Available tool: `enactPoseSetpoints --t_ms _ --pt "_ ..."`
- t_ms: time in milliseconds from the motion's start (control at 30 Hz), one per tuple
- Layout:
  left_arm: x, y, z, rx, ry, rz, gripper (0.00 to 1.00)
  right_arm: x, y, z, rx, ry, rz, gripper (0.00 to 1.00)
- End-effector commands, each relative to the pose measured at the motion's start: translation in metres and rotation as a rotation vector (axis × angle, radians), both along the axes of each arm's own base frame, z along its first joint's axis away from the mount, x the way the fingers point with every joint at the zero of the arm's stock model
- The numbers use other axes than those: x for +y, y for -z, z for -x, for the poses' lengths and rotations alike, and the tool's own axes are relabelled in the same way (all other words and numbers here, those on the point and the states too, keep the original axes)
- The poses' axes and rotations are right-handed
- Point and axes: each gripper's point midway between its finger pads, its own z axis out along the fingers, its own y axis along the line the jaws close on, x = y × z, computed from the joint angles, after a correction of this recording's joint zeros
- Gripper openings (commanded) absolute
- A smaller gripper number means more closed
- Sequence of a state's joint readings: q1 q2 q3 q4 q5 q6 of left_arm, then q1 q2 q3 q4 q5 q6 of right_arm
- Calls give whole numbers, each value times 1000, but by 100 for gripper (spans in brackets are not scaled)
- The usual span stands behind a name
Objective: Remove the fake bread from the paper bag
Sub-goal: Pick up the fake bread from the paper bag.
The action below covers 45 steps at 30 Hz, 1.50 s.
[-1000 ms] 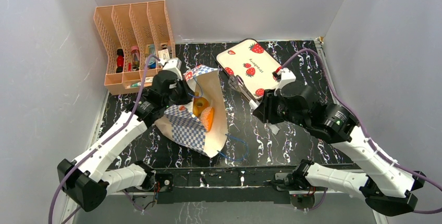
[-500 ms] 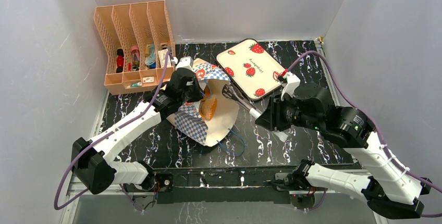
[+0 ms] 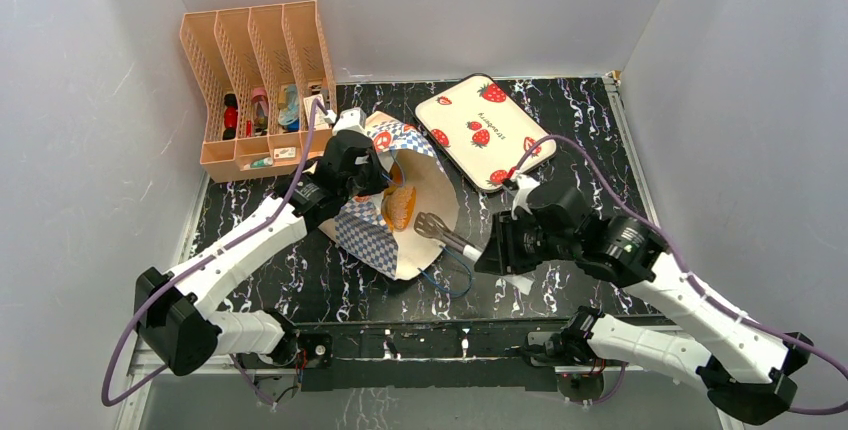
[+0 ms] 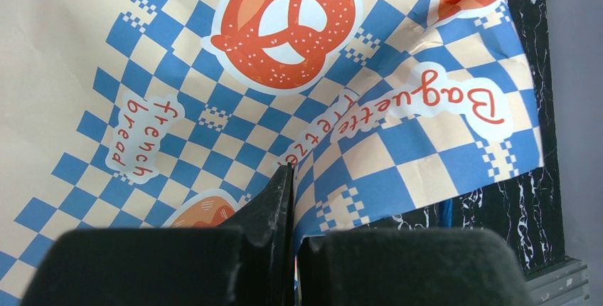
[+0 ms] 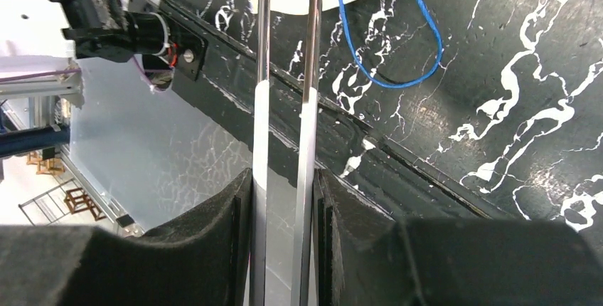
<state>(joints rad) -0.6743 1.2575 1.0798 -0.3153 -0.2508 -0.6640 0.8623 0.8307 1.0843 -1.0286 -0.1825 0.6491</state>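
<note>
White walls close round a black marbled worktop (image 3: 585, 120), with a rack (image 3: 255, 80) in its far-left corner and a tray (image 3: 478, 130) at the far edge. Left of centre lies the bag (image 3: 372, 235) on its side, mouth open toward the right edge. The bread (image 3: 401, 207) sits just inside it, an orange-brown lump. From above I cannot tell how many pieces it is. The left claw (image 4: 291, 178) is clenched on a fold of the chequered paper at the mouth's upper lip, holding it up. The right claw (image 5: 284, 199) is clamped on tongs (image 3: 447, 234), whose tips rest at the mouth's near rim, just short of the bread. They look squeezed nearly together. If they go in like that, they would likely shove the bread deeper or jab the paper rather than straddle a piece. The left pinch holds only thin paper, so a tug from the tongs could tear it or pull it free. The mouth would then collapse over the bread. Nothing else pins the bag, so it may slide toward the left edge under a push. A loose blue cord (image 5: 398, 85) lies on the worktop by the tongs and could snag them on withdrawal. The smooth metal arms could also twist or slip between the right pads, and a toy gripped weakly might drop back in.
</note>
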Motion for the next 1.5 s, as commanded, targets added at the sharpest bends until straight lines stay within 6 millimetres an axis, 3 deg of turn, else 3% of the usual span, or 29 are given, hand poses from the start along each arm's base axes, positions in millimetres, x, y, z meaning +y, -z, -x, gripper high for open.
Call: enactPoseSetpoints --t_ms 0,200,433,767,1267,1367,1467 --pt "-4 -39 2 -72 -1 79 0 27 -14 -15 -48 14 -143 22" --pt "-4 -42 7 -63 7 89 0 46 16 -32 -5 56 -142 27" --pt "-4 -40 12 -53 13 104 0 50 48 -53 -5 136 -83 37" --pt "-4 -28 21 -24 20 123 0 66 69 -76 -33 151 -44 40" --pt "-4 -29 30 -26 34 142 0 96 95 -106 -36 155 -16 46" --pt "-3 -30 29 -48 42 144 0 106 107 -115 -8 166 2 44" --pt "-3 -31 29 -55 56 128 0 117 107 -122 15 167 13 36"
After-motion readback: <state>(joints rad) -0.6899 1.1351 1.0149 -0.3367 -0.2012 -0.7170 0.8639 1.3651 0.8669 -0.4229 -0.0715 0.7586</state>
